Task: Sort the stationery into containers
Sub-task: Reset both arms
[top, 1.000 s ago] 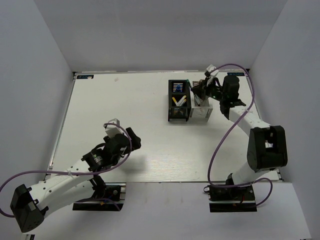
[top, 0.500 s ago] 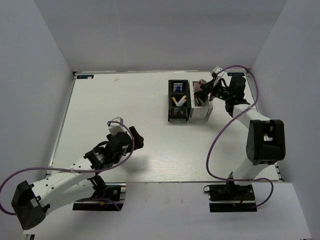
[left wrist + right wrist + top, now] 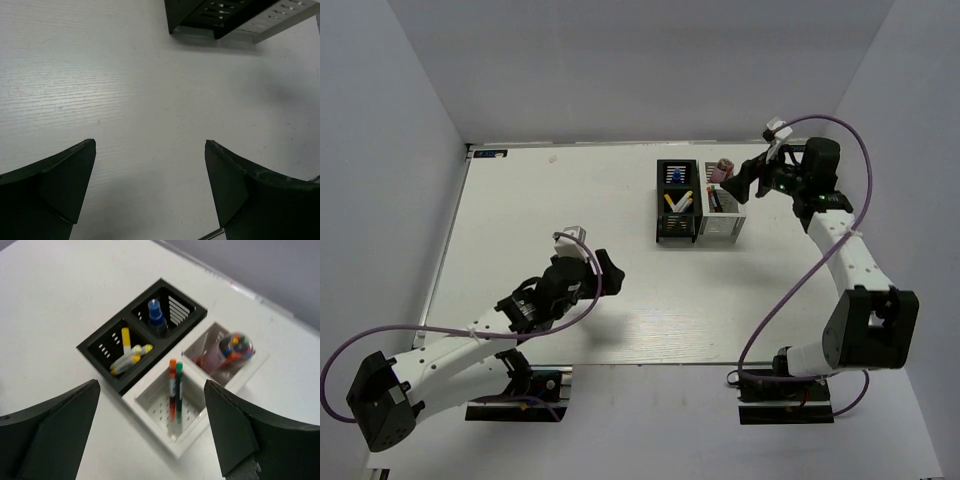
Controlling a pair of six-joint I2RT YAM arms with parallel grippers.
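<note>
**Two holders side by side on my table**

I see two holders standing right next to each other on the table (image 3: 570, 220), toward its far right part. Each one has a back part and a front part. In the left holder (image 3: 677, 230), the bottle (image 3: 154, 315) stands in the back part and the short pens (image 3: 127, 352) lean in the front part. In the right holder (image 3: 722, 227), the stubby tube (image 3: 227, 350) sits in the back part and two long pens (image 3: 174, 387) stand in the front part.

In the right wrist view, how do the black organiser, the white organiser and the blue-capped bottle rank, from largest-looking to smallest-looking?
1-2. black organiser and white organiser: about alike, and the white one is nearer, so unranked.
3. blue-capped bottle: clearly smallest, standing inside the black organiser.
</note>
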